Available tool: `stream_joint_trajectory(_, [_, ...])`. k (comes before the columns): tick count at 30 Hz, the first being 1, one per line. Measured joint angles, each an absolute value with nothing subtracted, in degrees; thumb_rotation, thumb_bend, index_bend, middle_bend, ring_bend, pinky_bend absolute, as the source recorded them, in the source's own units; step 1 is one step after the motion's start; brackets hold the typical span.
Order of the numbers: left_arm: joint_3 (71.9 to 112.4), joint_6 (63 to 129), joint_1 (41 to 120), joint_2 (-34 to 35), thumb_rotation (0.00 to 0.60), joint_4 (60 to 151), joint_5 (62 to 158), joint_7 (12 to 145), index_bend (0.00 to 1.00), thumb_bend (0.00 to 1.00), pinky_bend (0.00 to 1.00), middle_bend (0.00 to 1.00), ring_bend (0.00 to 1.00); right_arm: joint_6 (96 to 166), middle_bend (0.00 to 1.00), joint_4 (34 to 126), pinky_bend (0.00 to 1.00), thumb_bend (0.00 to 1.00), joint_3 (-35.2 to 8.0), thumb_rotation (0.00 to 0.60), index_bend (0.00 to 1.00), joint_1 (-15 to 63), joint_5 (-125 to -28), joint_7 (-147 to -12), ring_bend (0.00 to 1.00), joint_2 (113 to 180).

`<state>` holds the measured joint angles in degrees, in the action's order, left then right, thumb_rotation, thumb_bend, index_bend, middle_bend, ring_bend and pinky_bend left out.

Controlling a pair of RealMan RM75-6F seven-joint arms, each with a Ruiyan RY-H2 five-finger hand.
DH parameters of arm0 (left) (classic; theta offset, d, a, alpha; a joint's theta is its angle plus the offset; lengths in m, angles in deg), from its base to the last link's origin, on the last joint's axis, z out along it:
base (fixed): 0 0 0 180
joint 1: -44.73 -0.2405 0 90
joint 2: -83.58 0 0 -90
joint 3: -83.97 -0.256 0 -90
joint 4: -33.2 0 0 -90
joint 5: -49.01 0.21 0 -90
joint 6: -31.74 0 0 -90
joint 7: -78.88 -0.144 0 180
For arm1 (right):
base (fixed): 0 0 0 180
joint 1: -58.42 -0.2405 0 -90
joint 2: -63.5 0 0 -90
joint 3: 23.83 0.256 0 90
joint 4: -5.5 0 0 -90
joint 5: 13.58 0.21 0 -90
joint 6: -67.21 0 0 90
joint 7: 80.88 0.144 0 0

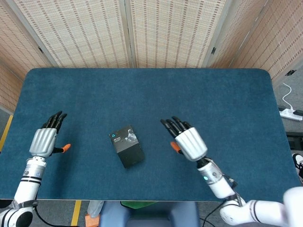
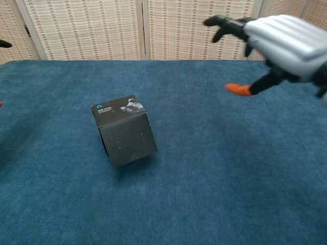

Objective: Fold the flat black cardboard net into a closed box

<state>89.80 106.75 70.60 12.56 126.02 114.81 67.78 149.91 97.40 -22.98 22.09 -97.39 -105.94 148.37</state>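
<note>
The black cardboard box (image 1: 126, 145) stands folded and closed on the blue table, alone and untouched; it looks slightly tilted in the chest view (image 2: 124, 130), with a small blue logo on its top face. My right hand (image 1: 186, 138) hovers to the right of it, fingers spread and empty; the chest view shows it raised at the upper right (image 2: 278, 43). My left hand (image 1: 45, 138) is far to the left of the box, fingers extended and empty. In the chest view only a dark fingertip of it shows at the left edge.
The blue felt table (image 1: 199, 94) stretches wide around the box. Woven folding screens (image 1: 128, 28) stand behind the far edge. A white power strip (image 1: 289, 113) lies on the floor at the right.
</note>
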Motion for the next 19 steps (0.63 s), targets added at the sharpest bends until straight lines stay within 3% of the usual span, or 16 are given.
stream_joint_trajectory(3, [88.28,112.17,66.67,12.64,0.6,126.67,117.39,67.41,0.0,0.21,0.22,0.0,0.06,151.56,0.17,103.52,0.23,0.25,-25.7,0.6,0.0,27.29,-96.4,-104.64,0.06,138.99])
stream_joint_trajectory(6, [86.26,116.75,62.62,12.95,0.6,127.68,120.84,67.47,0.0,0.21,0.21,0.0,0.05,154.37,0.17,105.27,0.23,0.25,-28.64,0.6,0.0,33.34,-96.72,-100.84,0.06,132.71])
stream_joint_trajectory(12, [82.72,122.83,56.51,14.7,0.6,131.03,126.39,68.71,0.0,0.21,0.2,0.0,0.05,159.77,0.17,103.22,0.21,0.25,-32.94,0.6,0.0,42.0,-98.93,-88.07,0.06,129.2])
stream_joint_trajectory(19, [80.3,126.92,52.13,15.64,0.6,132.71,131.99,69.12,0.0,0.21,0.19,0.0,0.05,167.85,0.17,96.99,0.21,0.26,-34.73,0.6,0.0,52.44,-101.25,-77.3,0.06,128.59])
